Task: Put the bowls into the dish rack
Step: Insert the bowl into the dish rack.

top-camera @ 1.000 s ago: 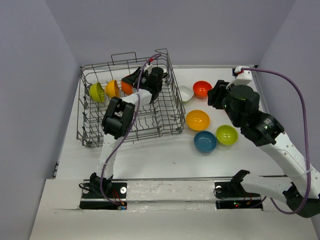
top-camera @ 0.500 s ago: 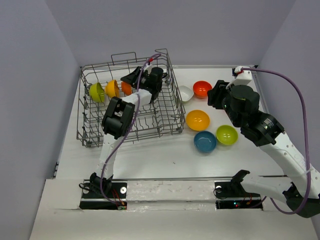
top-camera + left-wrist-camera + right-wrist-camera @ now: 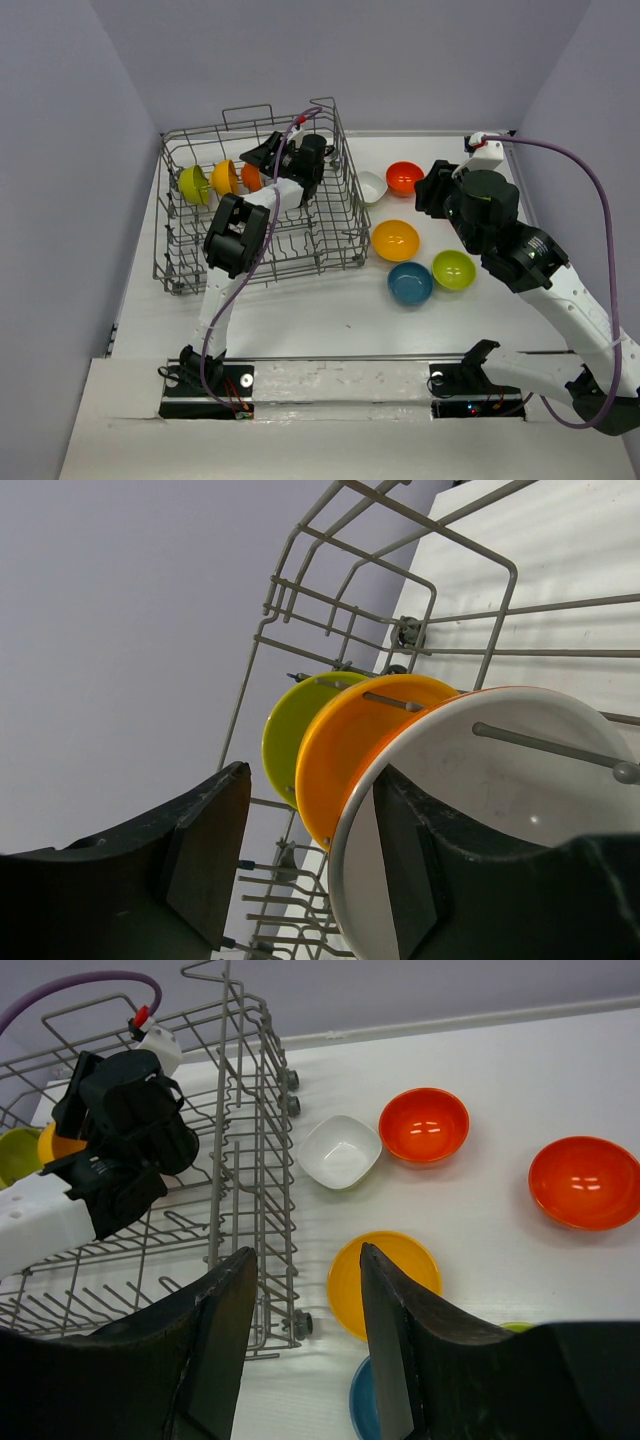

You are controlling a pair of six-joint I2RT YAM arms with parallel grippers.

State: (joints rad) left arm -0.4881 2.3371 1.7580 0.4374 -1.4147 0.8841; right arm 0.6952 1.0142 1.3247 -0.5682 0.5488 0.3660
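Three bowls stand on edge in the dish rack [image 3: 332, 250]: lime green [image 3: 193, 184], orange-yellow [image 3: 226, 177], and a third bowl [image 3: 251, 178] that looks orange-red from above but white-faced [image 3: 500, 800] in the left wrist view. My left gripper [image 3: 268, 152] is open astride that third bowl's rim, one finger against its face and the other well apart. On the table lie white [image 3: 340, 1150], red-orange [image 3: 423, 1125], red-orange [image 3: 585, 1182], orange-yellow [image 3: 395, 240], teal [image 3: 410, 283] and lime green [image 3: 453, 269] bowls. My right gripper [image 3: 305, 1255] hangs open and empty above the table beside the rack.
The rack's tall right wall [image 3: 240, 1160] stands between the arms, close to the white bowl. The right arm [image 3: 500, 225] hides one red-orange bowl from above. A purple cable [image 3: 590, 180] loops along each arm.
The left jaws have spread apart, letting go of the third bowl, which now rests in the rack next to the orange-yellow one. The right arm has not moved.
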